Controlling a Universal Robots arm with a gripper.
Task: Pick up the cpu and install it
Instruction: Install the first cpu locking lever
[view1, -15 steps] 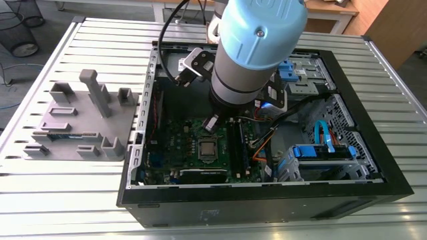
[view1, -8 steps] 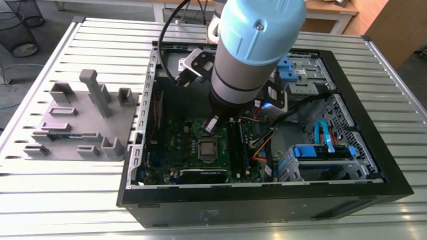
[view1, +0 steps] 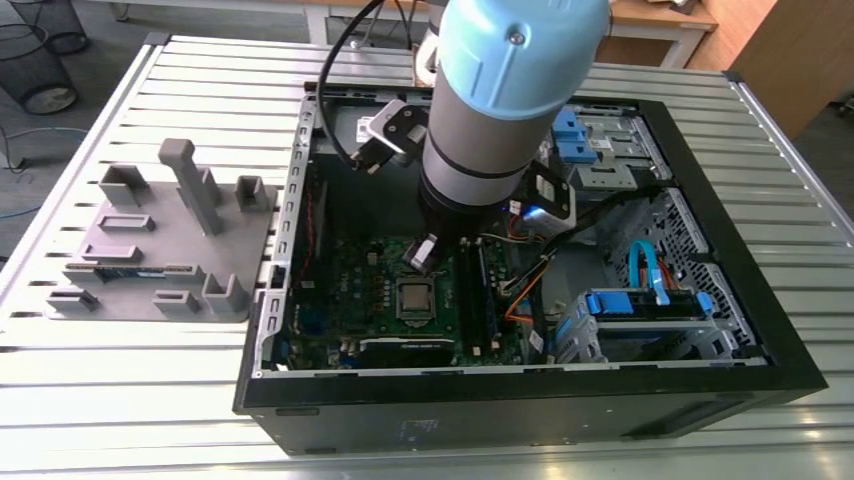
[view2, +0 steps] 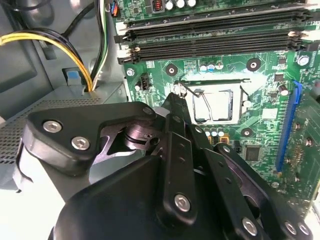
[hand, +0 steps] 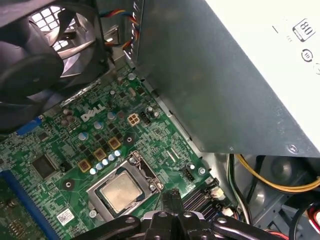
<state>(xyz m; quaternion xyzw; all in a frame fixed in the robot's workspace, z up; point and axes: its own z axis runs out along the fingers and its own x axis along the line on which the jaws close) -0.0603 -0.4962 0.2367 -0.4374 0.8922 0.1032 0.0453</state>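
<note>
Cpu (hand: 120, 192) lies in the socket (hand: 100, 182), so placing looks done; gripper (hand: 170, 195), pinched closed and empty, hangs just beside the socket.

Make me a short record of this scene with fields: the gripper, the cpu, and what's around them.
gripper: shut, empty as far as shows, low over the board close beside the socket
cpu: lying flat in the motherboard socket, silver top up
motherboard: green, lying in the open case
computer case: black, on its side on the slatted table
grey tray: on the table, to the exterior view's left of the case
</note>
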